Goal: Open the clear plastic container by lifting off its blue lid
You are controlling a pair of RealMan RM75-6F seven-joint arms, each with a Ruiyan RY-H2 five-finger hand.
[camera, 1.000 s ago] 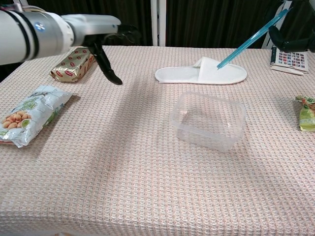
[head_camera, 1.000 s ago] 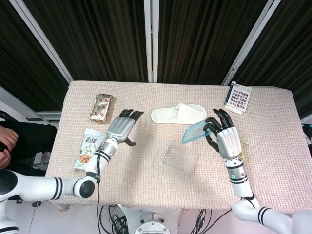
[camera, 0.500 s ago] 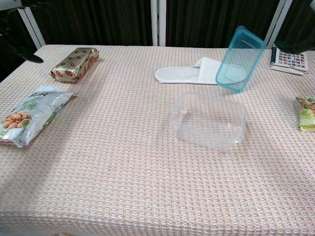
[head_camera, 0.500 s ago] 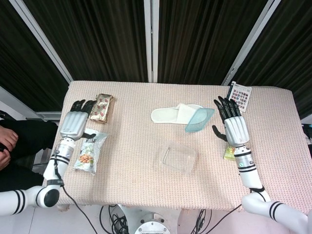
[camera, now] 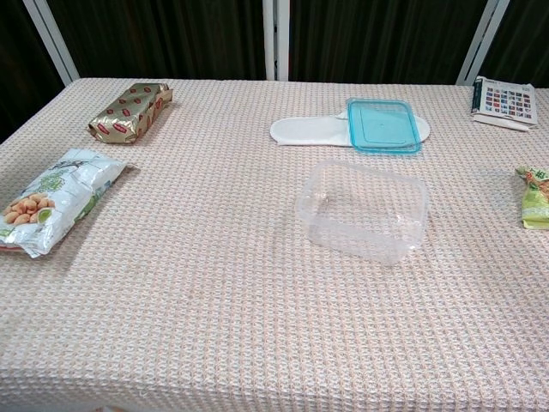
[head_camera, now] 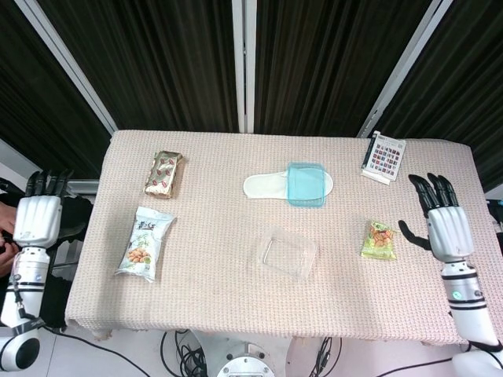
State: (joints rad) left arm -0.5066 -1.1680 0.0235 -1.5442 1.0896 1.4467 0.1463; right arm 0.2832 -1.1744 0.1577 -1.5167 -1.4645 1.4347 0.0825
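Head view: the clear plastic container (head_camera: 288, 257) is seen lidless near the middle of the table (head_camera: 220, 314), tilted slightly; the blue lid (head_camera: 306, 184) is laid flat on the toe end of the white slipper (head_camera: 267, 186), well apart from the container. The left hand (head_camera: 37, 220) is held off the table's left edge, fingers straight and spread, nothing held. The right hand (head_camera: 445, 228) is held at the table's right side, fingers extended and apart, thumb out, nothing held, near the green snack pack (head_camera: 380, 239). A gold wrapped pack (head_camera: 163, 173) and a nut bag (head_camera: 145, 242) are seen on the left side, a colour-grid card (head_camera: 383, 156) at the far right corner. Chest view: neither hand is shown; the container (camera: 362, 210) is seen open and upright, the lid (camera: 383, 125) flat on the slipper (camera: 307, 131) just behind it, the gold pack (camera: 130, 112) and nut bag (camera: 51, 199) at left, the card (camera: 504, 102) and snack pack (camera: 535, 196) at right
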